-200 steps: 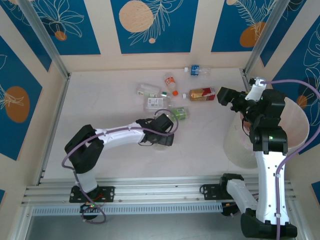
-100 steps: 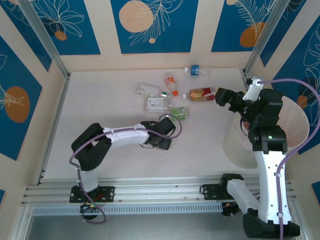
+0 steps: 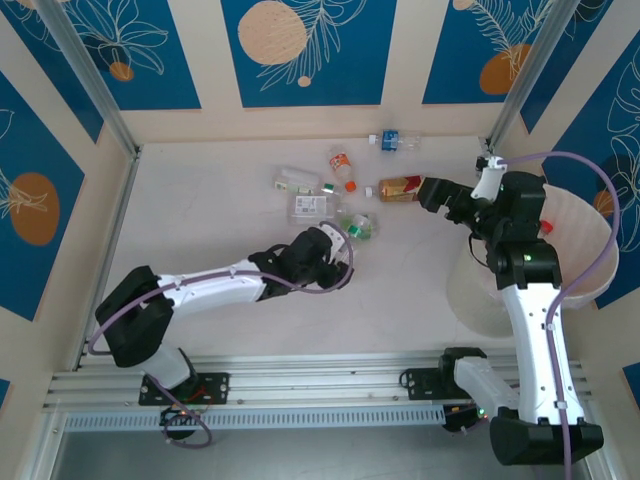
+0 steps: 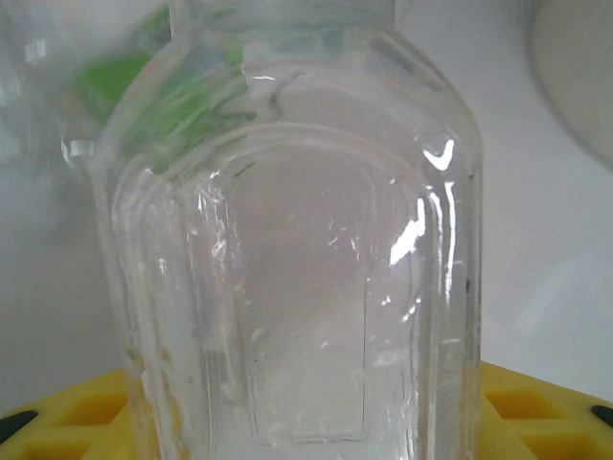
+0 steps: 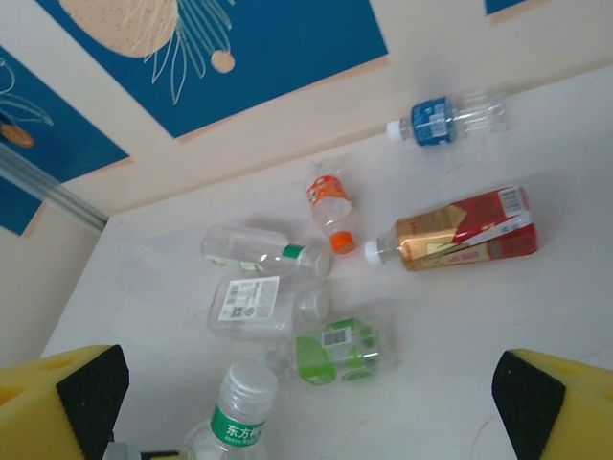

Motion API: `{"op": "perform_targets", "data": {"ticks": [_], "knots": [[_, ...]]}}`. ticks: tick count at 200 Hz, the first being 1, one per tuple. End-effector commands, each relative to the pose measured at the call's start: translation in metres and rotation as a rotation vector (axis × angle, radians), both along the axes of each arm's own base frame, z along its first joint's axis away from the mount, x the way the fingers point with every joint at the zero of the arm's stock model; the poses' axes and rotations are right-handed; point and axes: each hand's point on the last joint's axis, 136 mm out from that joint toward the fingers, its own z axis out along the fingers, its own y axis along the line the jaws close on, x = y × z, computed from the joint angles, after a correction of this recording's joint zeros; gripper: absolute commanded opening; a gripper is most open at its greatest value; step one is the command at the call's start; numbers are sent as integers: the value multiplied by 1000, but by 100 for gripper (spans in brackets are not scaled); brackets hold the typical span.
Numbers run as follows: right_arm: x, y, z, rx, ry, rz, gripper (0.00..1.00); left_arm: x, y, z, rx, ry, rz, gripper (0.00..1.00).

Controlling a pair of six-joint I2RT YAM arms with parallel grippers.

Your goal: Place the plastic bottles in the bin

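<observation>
White tabletop [image 3: 200,230] left of the bin [image 3: 468,290] holds six loose plastic bottles [image 5: 254,307] — most of the job looks undone — while the left gripper [image 3: 322,262] clamps a seventh clear bottle [image 4: 306,268] and the right gripper [image 5: 308,393] gapes wide, empty, just left of the bin.

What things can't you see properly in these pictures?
Left wrist view: the clear bottle is so close that the picture edges cut off its top and bottom; the green-labelled bottle behind it is blurred.
Top view: the left gripper covers that bottle, so whether it grips is hidden.
Top view: the right arm hides part of the bin, so its contents are unclear.
</observation>
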Motion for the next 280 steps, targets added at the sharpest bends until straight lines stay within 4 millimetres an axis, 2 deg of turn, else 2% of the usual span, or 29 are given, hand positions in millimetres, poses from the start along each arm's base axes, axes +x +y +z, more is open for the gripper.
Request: {"op": "perform_targets", "data": {"ticks": [1, 21, 77, 101, 115, 128, 146, 153, 206, 215, 226, 230, 243, 248, 256, 280], "knots": [[0, 16, 4, 52, 3, 60, 100, 9, -25, 72, -145, -280, -124, 39], [-1, 28, 4, 72, -2, 116, 100, 14, -39, 102, -193, -365, -181, 38], [-5, 58, 8, 123, 10, 270, 100, 7, -69, 155, -350, -451, -309, 38], [-6, 75, 8, 174, 33, 368, 100, 4, -80, 164, -369, -449, -362, 38], [-1, 75, 6, 185, 54, 348, 99, 3, -83, 165, -380, -451, -376, 38], [3, 73, 5, 188, 60, 329, 93, 3, -85, 164, -381, -443, -381, 38], [7, 71, 3, 194, 64, 313, 65, 3, -86, 163, -383, -437, -381, 38], [8, 72, 3, 195, 62, 312, 58, 3, -87, 162, -384, -435, -382, 38], [1, 74, 8, 174, 52, 349, 28, 4, -92, 158, -368, -409, -394, 42], [-1, 73, 9, 167, 43, 345, 20, 4, -92, 157, -370, -402, -394, 45], [-1, 70, 10, 154, 34, 324, 4, 4, -92, 157, -370, -396, -390, 52], [-1, 68, 11, 148, 29, 315, 0, 5, -91, 156, -368, -393, -384, 59], [-2, 62, 14, 123, 8, 279, 0, 10, -88, 155, -359, -385, -345, 89], [-2, 59, 15, 113, -1, 263, 0, 12, -87, 154, -357, -384, -336, 95], [-3, 55, 19, 97, -18, 238, 0, 13, -85, 152, -355, -380, -330, 100], [-6, 39, 27, 29, -64, 158, 0, 20, -78, 148, -368, -368, -283, 100]]}}
